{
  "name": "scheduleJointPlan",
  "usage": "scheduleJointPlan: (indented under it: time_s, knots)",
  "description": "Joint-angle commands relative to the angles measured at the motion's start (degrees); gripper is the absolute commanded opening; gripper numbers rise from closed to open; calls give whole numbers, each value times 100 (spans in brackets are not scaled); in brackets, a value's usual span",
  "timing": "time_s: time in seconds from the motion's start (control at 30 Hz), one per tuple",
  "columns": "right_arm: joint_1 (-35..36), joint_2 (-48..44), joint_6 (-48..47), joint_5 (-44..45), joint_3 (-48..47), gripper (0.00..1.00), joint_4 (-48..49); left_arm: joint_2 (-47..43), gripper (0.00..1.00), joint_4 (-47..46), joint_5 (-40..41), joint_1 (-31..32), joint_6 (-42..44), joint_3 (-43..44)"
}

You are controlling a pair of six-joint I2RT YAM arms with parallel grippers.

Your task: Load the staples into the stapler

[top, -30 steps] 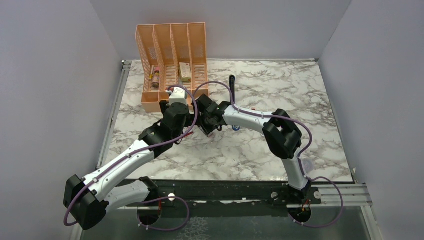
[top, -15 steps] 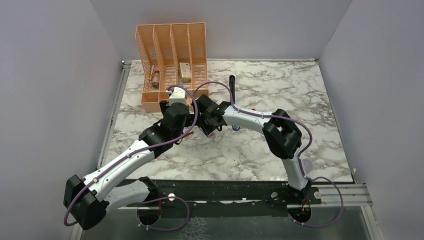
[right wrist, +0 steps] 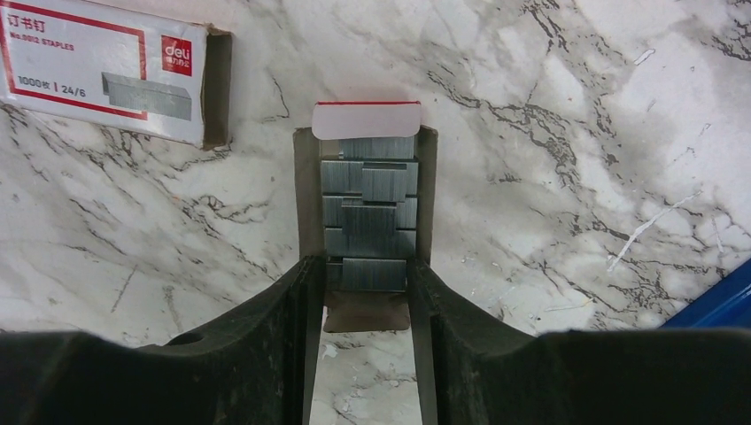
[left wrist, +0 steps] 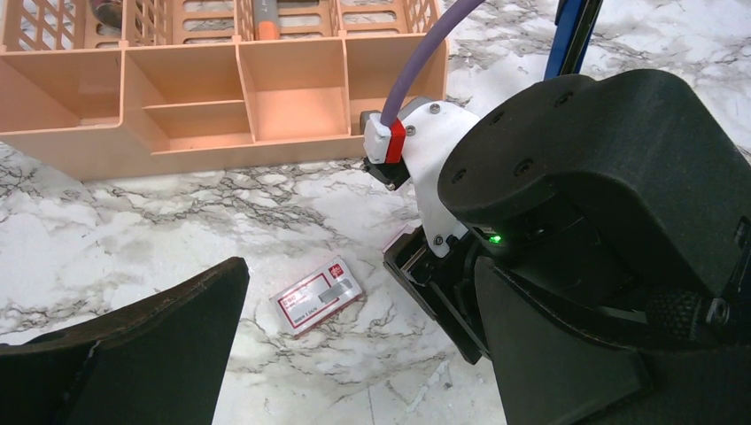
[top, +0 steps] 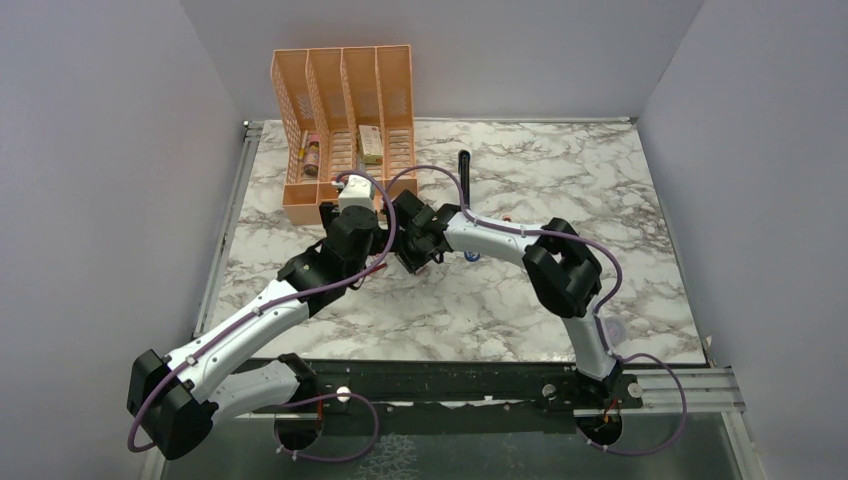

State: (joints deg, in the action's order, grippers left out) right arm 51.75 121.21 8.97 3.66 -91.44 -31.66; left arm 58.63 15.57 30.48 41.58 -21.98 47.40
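Observation:
The staples (right wrist: 367,204) are grey strips lying in a small open cardboard tray (right wrist: 305,177) on the marble. My right gripper (right wrist: 365,354) has its fingers closed against the near end of the tray, with the nearest strips between them. The red-and-white staple box (right wrist: 106,71) lies just left of the tray and also shows in the left wrist view (left wrist: 317,297). My left gripper (left wrist: 354,354) hangs wide open and empty above that box, right beside the right gripper (top: 415,262). The blue stapler (left wrist: 571,35) stands behind, its black arm (top: 464,170) raised; a blue corner (right wrist: 717,305) shows at the right.
An orange slotted desk organizer (top: 345,130) stands at the back left with small items in it, its front compartments (left wrist: 177,97) close behind my grippers. The two wrists nearly touch. Grey walls enclose the marble table (top: 560,180).
The right arm has shifted very slightly to the left. The left arm, tray and box have not visibly moved.

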Motion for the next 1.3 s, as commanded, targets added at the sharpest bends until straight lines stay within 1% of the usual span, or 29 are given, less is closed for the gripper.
scheduleJointPlan:
  time_s: [0.0,0.13,0.2,0.7,0.83,1.0,1.13,1.27]
  knots:
    - [155,232,-34,-193,18,43,-229,4,99,-311,18,-18,-61,-1]
    - [149,223,73,39,17,33,-255,6,99,-309,24,-11,-65,-2]
    - [150,152,108,109,37,31,-210,11,99,-310,20,-17,-61,-2]
    - [151,-441,336,517,135,30,31,-8,99,-309,15,-16,-70,-2]
    - [146,-633,333,489,273,30,217,-10,99,-309,23,-11,-70,-9]
    - [151,-720,375,555,333,31,191,-16,99,-312,30,-18,-83,-11]
    - [149,-927,448,592,571,31,210,-23,99,-311,46,-19,-87,-8]
    - [151,-1222,561,509,1061,30,241,-25,99,-298,37,-11,-90,-11]
